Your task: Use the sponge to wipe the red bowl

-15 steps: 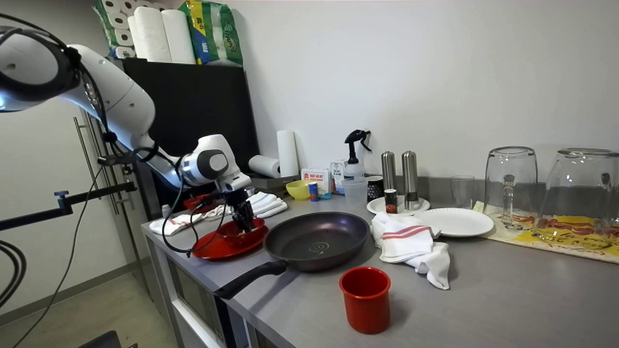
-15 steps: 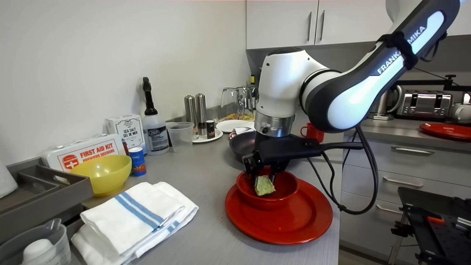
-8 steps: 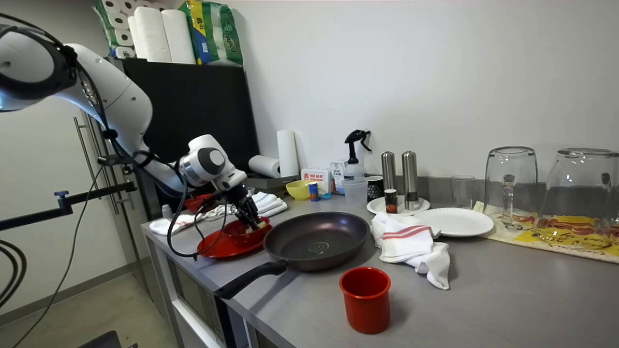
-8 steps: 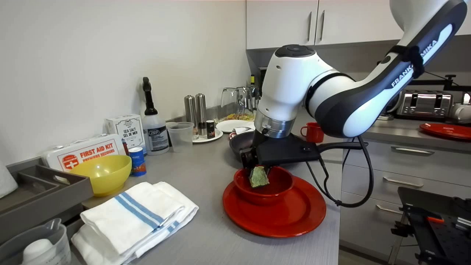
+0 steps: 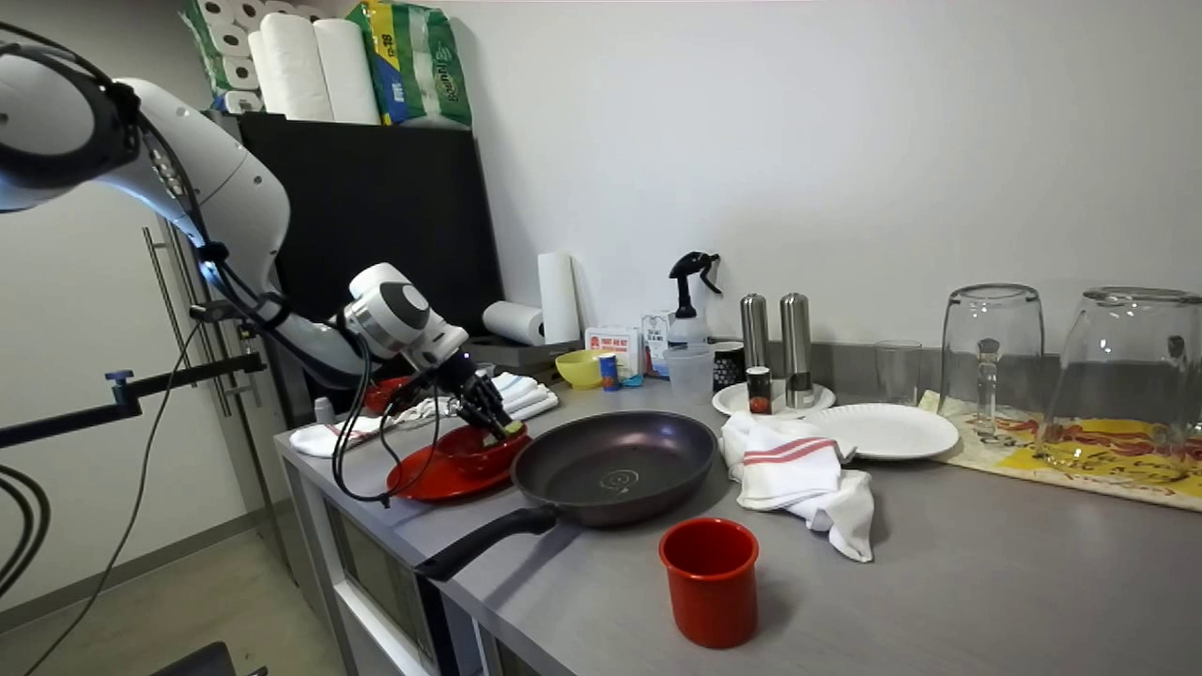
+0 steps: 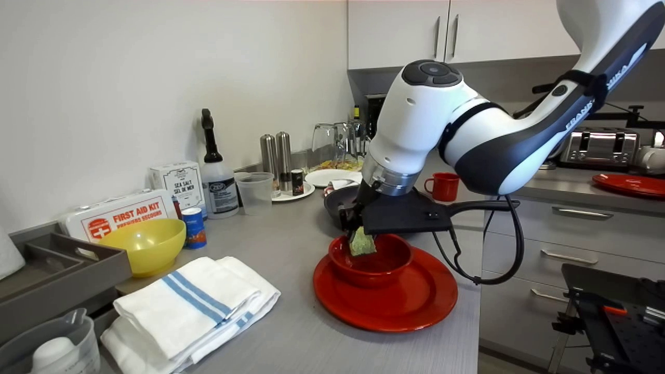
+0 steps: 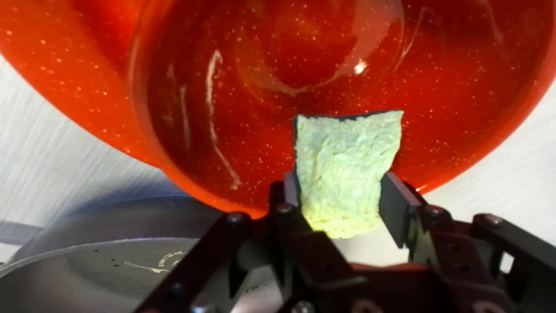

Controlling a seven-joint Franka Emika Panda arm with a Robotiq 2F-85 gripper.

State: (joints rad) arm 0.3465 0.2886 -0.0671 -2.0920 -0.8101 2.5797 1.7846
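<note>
The red bowl [image 6: 370,279] sits on a wide red plate [image 6: 410,311] near the counter's edge. Both also show in an exterior view, the bowl [image 5: 484,460] and the plate [image 5: 413,481], and in the wrist view, the bowl [image 7: 260,156] and the plate [image 7: 56,74]. My gripper [image 7: 340,187] is shut on a green-yellow sponge [image 7: 347,161]. The sponge [image 6: 362,243] is at the bowl's inner wall near the rim, on the side toward the pan. The gripper [image 6: 356,224] is tilted over that rim. Whether the sponge presses the wall is hard to tell.
A black frying pan [image 5: 615,469] stands close beside the bowl. A red mug [image 5: 711,582], a white towel [image 5: 798,469], a folded blue-striped towel [image 6: 192,306], a yellow bowl [image 6: 148,246] and a spray bottle [image 6: 220,187] are on the counter. Cables [image 6: 511,265] hang from the wrist.
My gripper with the sponge has moved up the bowl's inner wall toward the pan-side rim and tilted more. The bowl and plate have slid slightly toward the pan.
</note>
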